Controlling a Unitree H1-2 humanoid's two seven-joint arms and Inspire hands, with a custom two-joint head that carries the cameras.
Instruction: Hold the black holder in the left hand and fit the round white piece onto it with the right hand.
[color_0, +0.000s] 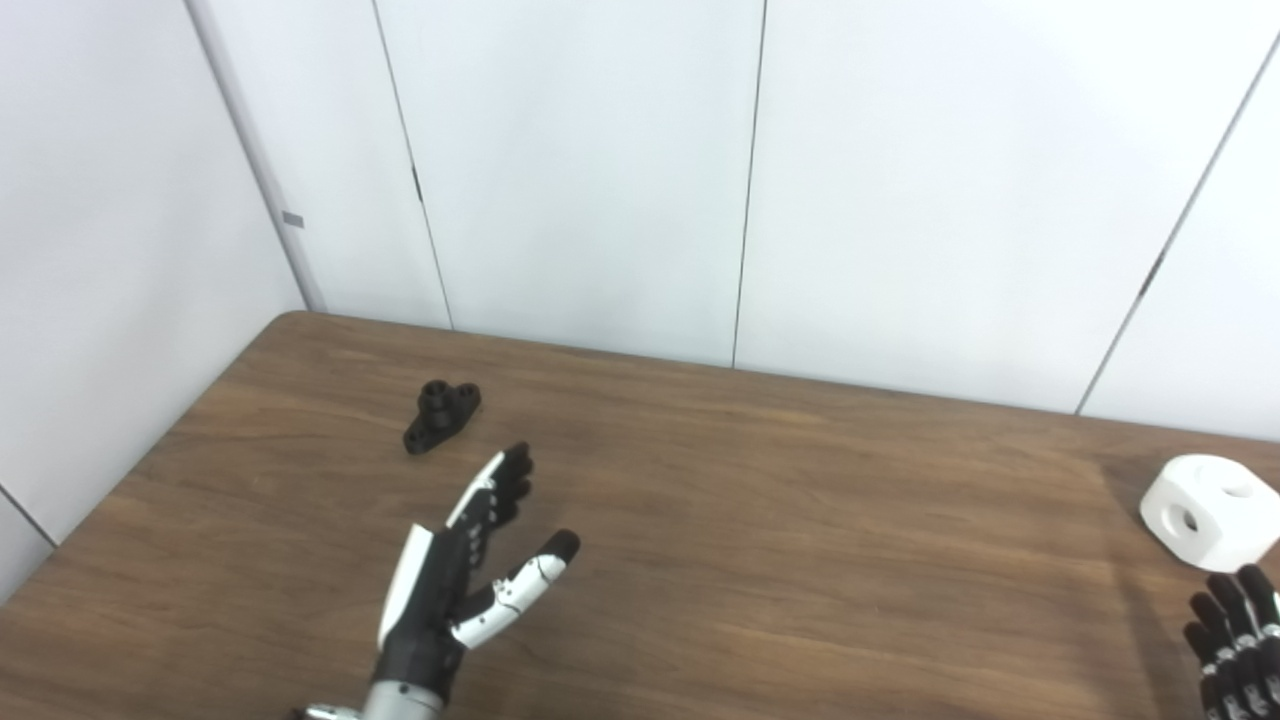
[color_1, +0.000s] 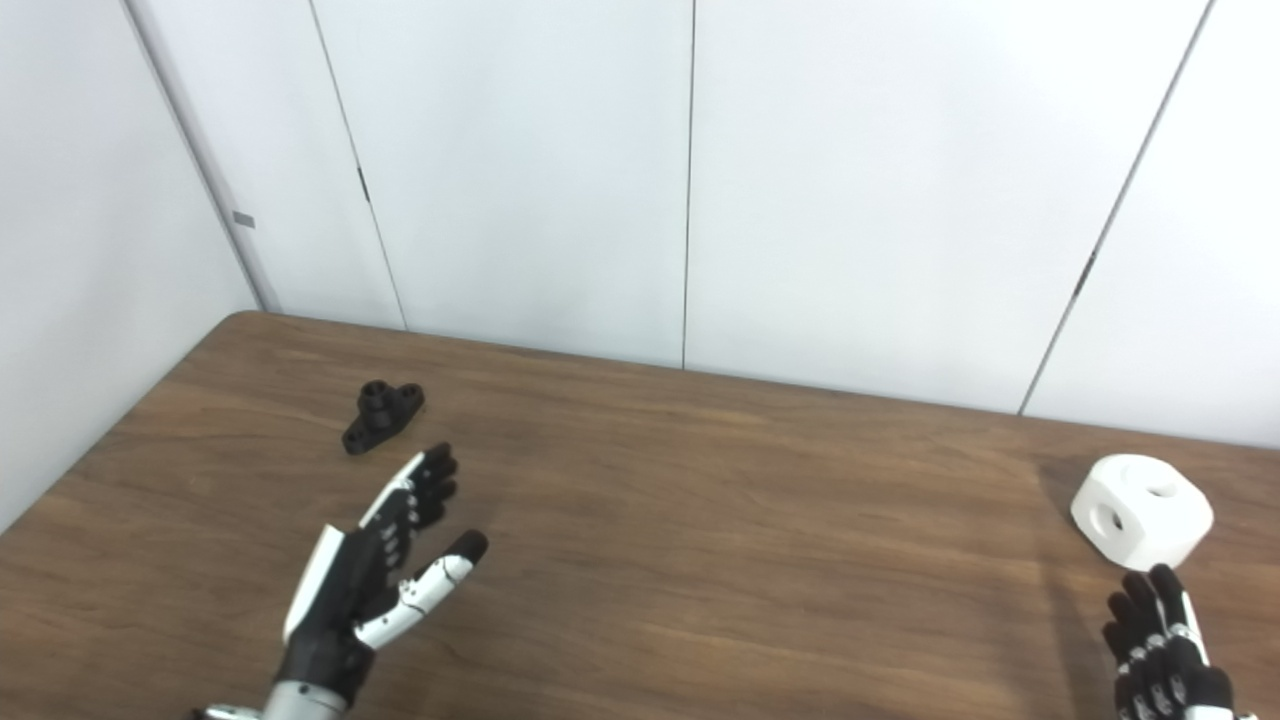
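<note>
The black holder (color_0: 441, 414) lies on the wooden table (color_0: 760, 520) near its far left part, a small flanged piece with a raised socket. My left hand (color_0: 465, 565) hovers just short of it, to its right, open with fingers stretched and thumb apart, holding nothing. The round white piece (color_0: 1212, 510), a chunky block with round holes, sits at the table's right side. Right below it my right hand (color_1: 1160, 650) comes in at the bottom right corner, fingers spread and pointing up toward the piece, empty and not touching it.
White wall panels (color_0: 600, 170) stand right behind the table's far edge. The table's rounded left corner (color_0: 290, 320) lies just beyond the holder. Bare wood stretches between the two hands.
</note>
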